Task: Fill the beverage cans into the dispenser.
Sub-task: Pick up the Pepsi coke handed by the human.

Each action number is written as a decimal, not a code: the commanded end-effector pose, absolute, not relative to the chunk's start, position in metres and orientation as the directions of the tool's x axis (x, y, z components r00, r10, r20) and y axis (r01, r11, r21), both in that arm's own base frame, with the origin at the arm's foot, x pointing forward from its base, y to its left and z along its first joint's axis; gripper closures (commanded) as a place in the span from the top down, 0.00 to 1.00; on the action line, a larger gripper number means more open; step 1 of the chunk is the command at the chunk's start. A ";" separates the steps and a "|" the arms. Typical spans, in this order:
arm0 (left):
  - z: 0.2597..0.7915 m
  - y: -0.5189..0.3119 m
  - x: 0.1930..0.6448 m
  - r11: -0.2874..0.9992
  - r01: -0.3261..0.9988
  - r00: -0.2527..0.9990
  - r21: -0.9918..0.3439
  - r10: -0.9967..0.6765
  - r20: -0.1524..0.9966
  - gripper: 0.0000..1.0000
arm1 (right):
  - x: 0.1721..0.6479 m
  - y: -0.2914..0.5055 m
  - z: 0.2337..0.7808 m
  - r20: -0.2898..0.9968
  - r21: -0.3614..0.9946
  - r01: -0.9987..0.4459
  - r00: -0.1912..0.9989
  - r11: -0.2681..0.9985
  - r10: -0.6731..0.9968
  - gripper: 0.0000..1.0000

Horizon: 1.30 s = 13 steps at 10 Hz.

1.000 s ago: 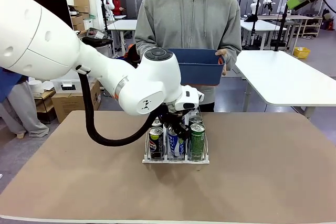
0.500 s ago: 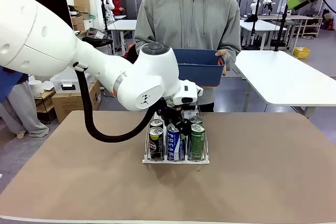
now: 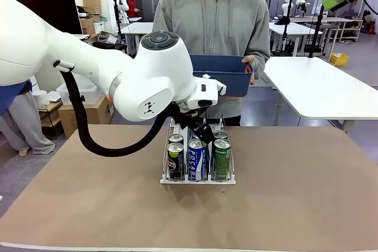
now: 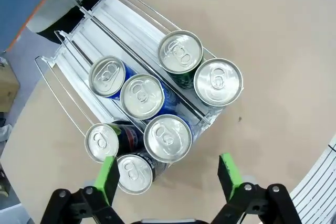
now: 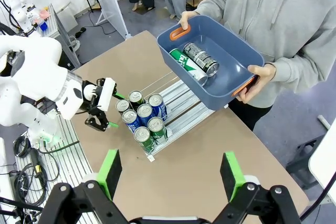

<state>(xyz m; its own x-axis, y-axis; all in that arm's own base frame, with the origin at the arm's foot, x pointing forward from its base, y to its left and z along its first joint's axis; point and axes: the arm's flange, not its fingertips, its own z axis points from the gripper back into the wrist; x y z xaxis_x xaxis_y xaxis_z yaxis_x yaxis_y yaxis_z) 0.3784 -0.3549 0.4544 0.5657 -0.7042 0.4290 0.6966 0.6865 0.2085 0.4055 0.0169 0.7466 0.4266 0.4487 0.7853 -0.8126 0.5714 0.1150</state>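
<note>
The brown bench (image 3: 295,193) spans the front view, and a person (image 3: 218,22) in a grey hoodie stands at its far side, holding a blue tub (image 5: 231,61) by its orange grips just above the far edge. The robot's left arm (image 3: 88,69) reaches in over the middle of the bench. Below it sits the rack (image 4: 131,19), three wire lanes on a white base, with its far stretch bare. Seven cans (image 4: 143,96) stand upright, packed at the near end: two black in the left lane, three blue in the middle and two green on the right. A green can (image 5: 186,66) and a dark can (image 5: 202,59) lie on their sides in the tub, touching each other. The left hand (image 4: 168,177) hangs over the near end of the rack, fingers spread wide and holding nothing. The right hand (image 5: 170,174) is high above the bench, equally wide open and empty. The cans look smooth and slippery, with thin walls that would probably dent under a hard squeeze. The two in the tub are likely to roll. A firm pinch across the middle of the body seems the safest hold.
</note>
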 end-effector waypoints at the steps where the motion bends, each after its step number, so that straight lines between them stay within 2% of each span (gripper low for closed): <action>1: 0.442 -0.361 0.399 0.689 0.700 0.585 0.191 -0.705 0.401 1.00 | 0.405 0.017 0.746 0.785 0.116 -0.812 0.428 0.572 0.448 1.00; 6: 0.439 -0.360 0.395 0.691 0.700 0.585 0.182 -0.700 0.408 1.00 | 0.405 0.017 0.746 0.785 0.116 -0.812 0.428 0.572 0.448 1.00; 10: 0.527 -0.280 0.403 0.601 0.799 0.557 0.010 -0.746 0.366 1.00 | 0.405 0.017 0.746 0.785 0.116 -0.812 0.428 0.572 0.448 1.00; 13: 0.602 -0.221 0.413 0.547 0.837 0.499 0.006 -0.767 0.403 1.00 | 0.405 0.017 0.746 0.785 0.116 -0.812 0.428 0.572 0.448 1.00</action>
<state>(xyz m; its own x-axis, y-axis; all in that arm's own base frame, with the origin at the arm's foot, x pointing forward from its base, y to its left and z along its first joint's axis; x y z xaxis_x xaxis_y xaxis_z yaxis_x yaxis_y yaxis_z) 0.4061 -0.2334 0.5903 0.5169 -0.7616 0.3909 0.8231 0.5677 0.0177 0.4055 0.0167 0.7466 0.4268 0.4483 0.7854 -0.8123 0.5717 0.1152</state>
